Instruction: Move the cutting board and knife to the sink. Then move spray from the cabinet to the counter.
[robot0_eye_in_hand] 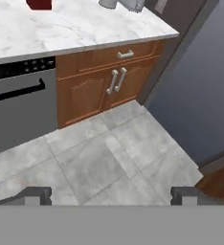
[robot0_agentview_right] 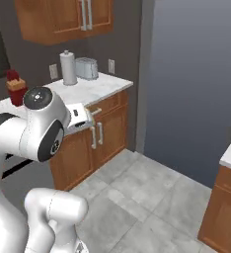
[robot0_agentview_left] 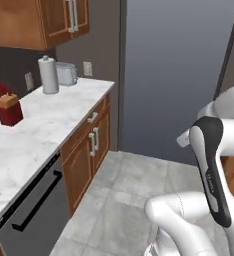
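Two finger tips of our gripper (robot0_eye_in_hand: 111, 194) stand wide apart, holding nothing, above grey floor tiles (robot0_eye_in_hand: 99, 162). We see the counter (robot0_agentview_left: 36, 132) ahead, the cabinet (robot0_agentview_left: 39, 20) above it.

The counter (robot0_agentview_left: 44, 127) is seen as white marble with grey veins, laid flat over brown wooden drawers. The cabinet (robot0_agentview_left: 44, 22) is mounted on the wall above it, doors closed (reddish-brown wood, long grey bar handles).
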Motion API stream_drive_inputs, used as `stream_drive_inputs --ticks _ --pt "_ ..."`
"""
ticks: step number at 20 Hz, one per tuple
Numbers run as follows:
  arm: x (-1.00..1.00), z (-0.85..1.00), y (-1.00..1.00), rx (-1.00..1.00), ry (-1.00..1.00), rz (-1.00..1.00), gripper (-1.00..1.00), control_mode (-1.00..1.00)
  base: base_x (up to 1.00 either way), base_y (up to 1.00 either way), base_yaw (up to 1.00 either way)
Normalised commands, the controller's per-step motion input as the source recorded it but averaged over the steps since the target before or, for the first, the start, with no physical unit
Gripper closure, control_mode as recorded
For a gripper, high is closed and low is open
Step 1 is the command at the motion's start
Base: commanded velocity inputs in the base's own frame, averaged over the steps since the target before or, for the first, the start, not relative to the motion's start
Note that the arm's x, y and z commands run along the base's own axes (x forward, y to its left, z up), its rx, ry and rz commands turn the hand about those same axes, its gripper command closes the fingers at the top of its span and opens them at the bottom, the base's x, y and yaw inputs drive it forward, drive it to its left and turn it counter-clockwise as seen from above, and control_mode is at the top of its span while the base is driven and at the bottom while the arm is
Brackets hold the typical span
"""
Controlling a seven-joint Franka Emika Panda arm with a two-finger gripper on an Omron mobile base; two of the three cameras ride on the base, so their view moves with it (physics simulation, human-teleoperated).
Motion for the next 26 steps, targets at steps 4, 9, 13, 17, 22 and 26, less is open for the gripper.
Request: stream_drive_inputs --ticks 4,9,13,17,22,26 --pt "0.00 0.00 0.00 0.00 0.00 0.00 -1.00 1.00 -0.32 -0.66 -0.60" --pt "0.00 0.00 0.00 0.00 0.00 0.00 -1.00 1.00 -0.24 -0.55 -0.52" --pt "0.00 0.00 0.00 0.00 0.00 0.00 -1.00 1.00 0.00 -0.46 -0.39" --pt "0.00 0.00 0.00 0.00 0.00 0.00 -1.00 1.00 0.19 -0.42 -0.31" --pt "0.00 0.00 0.00 0.00 0.00 0.00 -1.00 1.00 0.59 -0.28 -0.24" --pt "0.00 0.00 0.00 0.00 0.00 0.00 -1.00 1.00 0.92 -0.20 -0.19"
